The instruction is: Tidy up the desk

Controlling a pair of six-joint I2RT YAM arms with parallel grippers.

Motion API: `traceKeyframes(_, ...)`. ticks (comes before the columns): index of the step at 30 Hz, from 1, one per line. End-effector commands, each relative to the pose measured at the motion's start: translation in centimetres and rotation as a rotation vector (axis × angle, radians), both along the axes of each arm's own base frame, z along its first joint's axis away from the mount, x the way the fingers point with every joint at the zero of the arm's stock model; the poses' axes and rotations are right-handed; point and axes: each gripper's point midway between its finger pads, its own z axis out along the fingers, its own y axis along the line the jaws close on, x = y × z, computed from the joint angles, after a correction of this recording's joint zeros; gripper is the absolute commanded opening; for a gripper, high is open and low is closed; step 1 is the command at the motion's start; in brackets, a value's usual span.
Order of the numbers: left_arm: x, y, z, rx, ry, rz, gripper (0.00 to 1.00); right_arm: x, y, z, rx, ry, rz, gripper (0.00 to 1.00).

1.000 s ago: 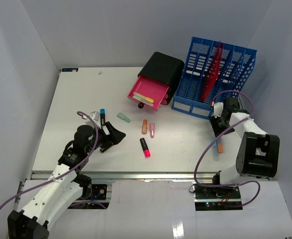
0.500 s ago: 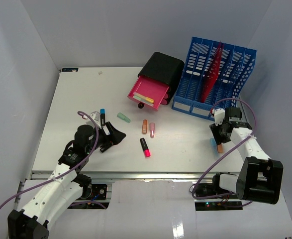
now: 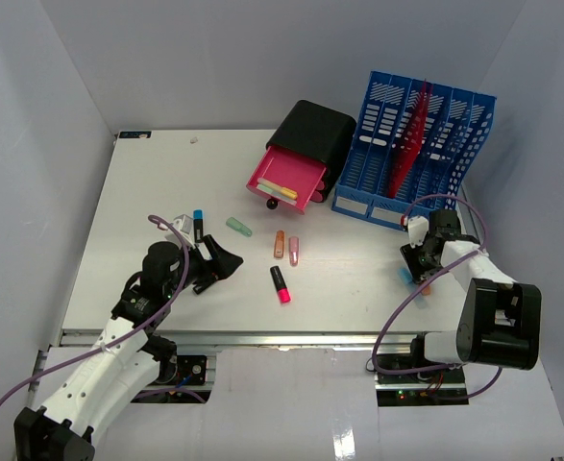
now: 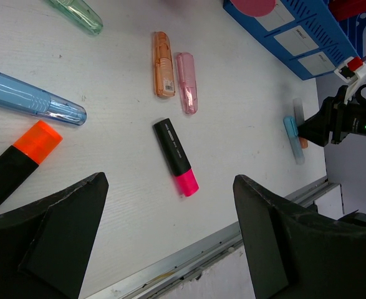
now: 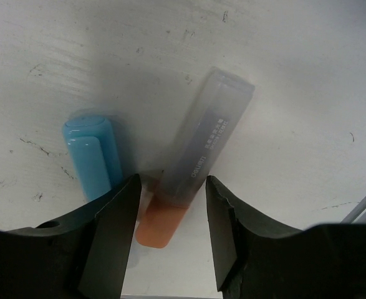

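The desk (image 3: 157, 192) lies flat beneath both arms. Near its right edge, toward the front, the right gripper (image 5: 169, 199) points down at the white top. Its jaws are spread to either side of an orange highlighter (image 5: 198, 149) with a clear cap, and a blue highlighter (image 5: 94, 159) lies just beside it, outside the jaws. Toward the front-left corner, the left gripper (image 4: 170, 208) is poised over the desk, jaws wide apart and empty, with a pink-and-black highlighter (image 4: 175, 156) lying ahead of it.
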Motion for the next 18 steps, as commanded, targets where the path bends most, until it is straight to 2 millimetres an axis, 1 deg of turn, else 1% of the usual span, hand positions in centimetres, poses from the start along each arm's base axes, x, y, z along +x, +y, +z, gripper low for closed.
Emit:
traceKeyframes(1,-0.1,0.0,-0.3,0.002,0.006,-0.005,0.93,0.2,0.4,-0.9,0.023,0.006,0.035,0.52)
traceKeyframes(3,-0.1,0.0,-0.3,0.003,0.004,-0.007,0.93,-0.2,0.5,-1.4,0.029,0.024,0.044,0.52)
traceKeyframes(5,-0.1,0.0,-0.4,0.002,0.008,-0.006,0.93,-0.5,1.1,-1.9,0.060,0.037,0.063,0.50)
traceKeyframes(8,-0.1,0.0,-0.4,0.003,0.008,-0.005,0.93,-0.8,1.3,-2.5,0.068,0.052,0.070,0.41)
traceKeyframes(11,-0.1,0.0,-0.4,0.004,0.007,-0.007,0.93,-0.7,1.5,-2.6,0.079,0.049,0.071,0.36)
traceKeyframes(14,-0.1,0.0,-0.3,0.001,0.008,-0.008,0.93,-0.1,1.7,-2.3,0.089,0.023,0.066,0.30)
traceKeyframes(18,-0.1,0.0,-0.2,0.004,0.007,-0.009,0.93,1.3,1.8,-1.2,0.098,-0.028,0.079,0.22)
